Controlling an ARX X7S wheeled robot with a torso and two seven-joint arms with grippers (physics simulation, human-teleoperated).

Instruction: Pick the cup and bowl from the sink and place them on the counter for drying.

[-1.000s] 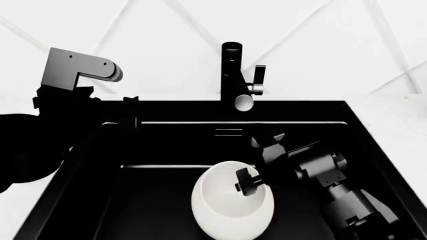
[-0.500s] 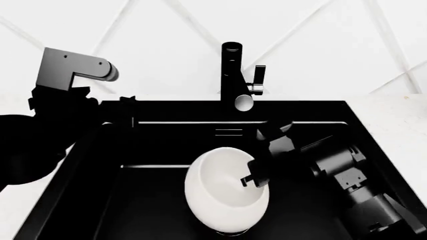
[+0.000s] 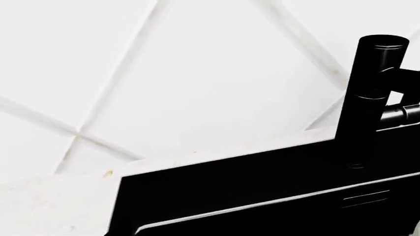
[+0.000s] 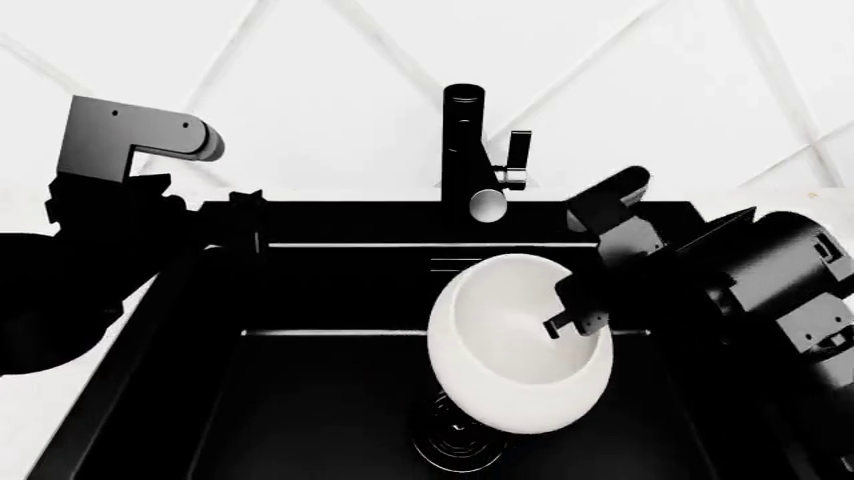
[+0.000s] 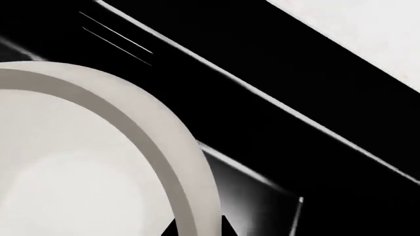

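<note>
The white bowl [image 4: 514, 340] hangs tilted above the black sink [image 4: 334, 215], clear of the basin floor. My right gripper [image 4: 581, 312] is shut on its right rim, one finger inside the bowl and one outside. In the right wrist view the two fingertips pinch the bowl's [image 5: 78, 162] thick rim at my right gripper [image 5: 196, 228]. My left gripper [image 4: 248, 222] hovers over the sink's back left corner, and its dark fingers blend into the basin. The cup is out of view. The white counter [image 4: 801, 225] borders the sink.
The black faucet [image 4: 465, 150] stands at the back middle, close to the raised bowl; it also shows in the left wrist view as the faucet [image 3: 371, 98]. The round drain [image 4: 461, 445] lies below the bowl. Counter [image 3: 59, 201] runs left of the sink [image 3: 229, 187].
My right gripper has lifted the bowl up and to the right, off the basin floor, uncovering the drain. My left arm has drifted slightly left.
</note>
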